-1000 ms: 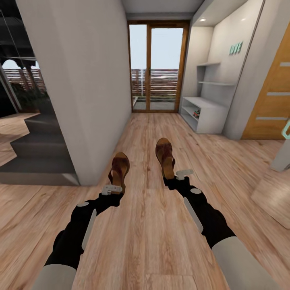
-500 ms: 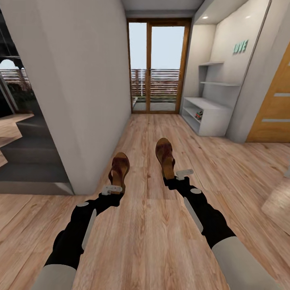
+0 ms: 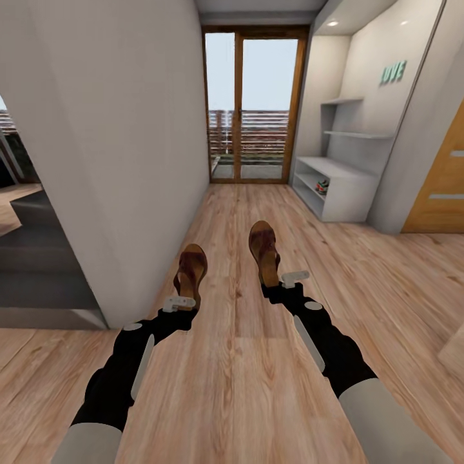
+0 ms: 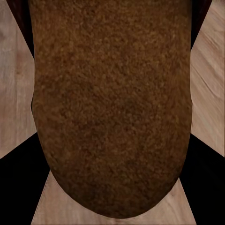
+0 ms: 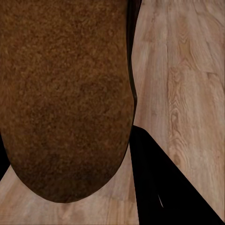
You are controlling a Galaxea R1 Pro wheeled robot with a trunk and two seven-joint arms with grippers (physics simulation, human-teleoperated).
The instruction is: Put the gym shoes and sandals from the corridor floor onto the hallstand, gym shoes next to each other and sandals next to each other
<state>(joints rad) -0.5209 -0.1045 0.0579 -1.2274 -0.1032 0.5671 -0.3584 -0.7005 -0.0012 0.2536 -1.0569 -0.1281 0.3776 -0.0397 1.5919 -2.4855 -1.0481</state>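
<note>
The corridor floor point(image 3: 245, 361) of light wood-grain planks is seen running ahead to a glazed door point(image 3: 252, 106) at the far end, with a white wall point(image 3: 122, 129) along the left. The pale grey hallstand point(image 3: 338, 187) is set against the right wall near that door, well apart from the arms, and a small shoe point(image 3: 323, 186) with a green and red marking is seen in its upper shelf opening. Two brown sandals are carried above the floor, heel end toward the robot. The left sandal point(image 3: 191, 270) is clamped at its heel by the left claw point(image 3: 178, 301), and the right sandal point(image 3: 264, 250) is clamped likewise by the right claw point(image 3: 289, 280). The brown grainy sole of each sandal is seen close in both wrist views.
</note>
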